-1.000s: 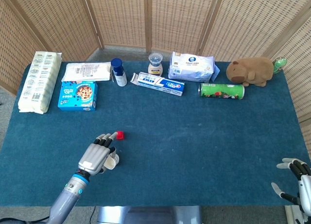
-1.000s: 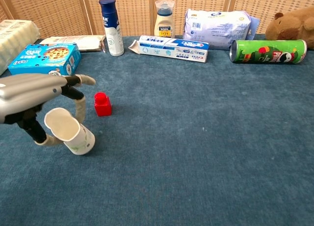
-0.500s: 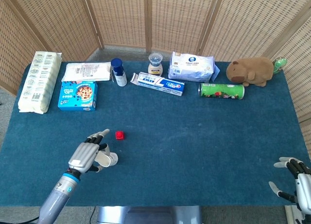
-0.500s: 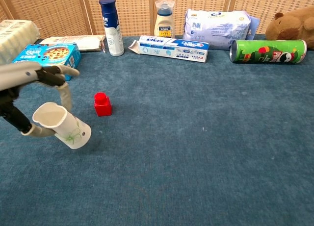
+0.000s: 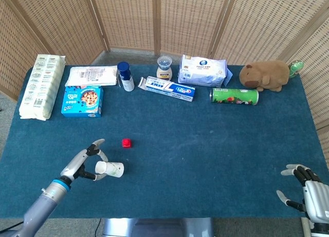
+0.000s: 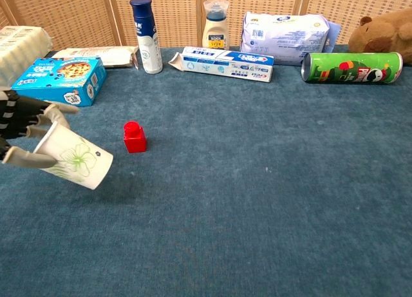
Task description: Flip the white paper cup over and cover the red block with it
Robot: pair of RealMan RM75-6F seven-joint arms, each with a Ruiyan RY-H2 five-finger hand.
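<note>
Left hand (image 5: 82, 164) grips the cup (image 5: 109, 169) at its mouth end, fingers wrapped around the rim; cup tipped on its side, base pointing toward the robot's right and slightly down, green flower print showing in chest view (image 6: 73, 160); can't tell if its lower edge touches the surface (image 5: 205, 155) or hangs just above; left hand at the left edge in chest view (image 6: 22, 126), mostly cut off; block (image 5: 126, 142) sits upright on the blue surface, near the cup but apart from it, further back and to the right of it; in chest view the block (image 6: 134, 137) is just right of the cup's base, uncovered; right hand (image 5: 308, 188) at the lower right corner in head view, fingers spread, holding nothing, well apart from everything; along the back of the surface, left to right: long white packet (image 5: 41, 86); flat white pouch (image 5: 92, 75); blue cookie box (image 5: 83, 101) in front of the pouch; blue-capped bottle (image 5: 125, 76); toothpaste box (image 5: 169, 88); small jar (image 5: 164, 68) behind the toothpaste box; wipes pack (image 5: 203, 70); green can (image 5: 234, 96) lying on its side; brown plush (image 5: 266, 75) at the far right; wicker screen (image 5: 169, 21) stands behind the surface
</note>
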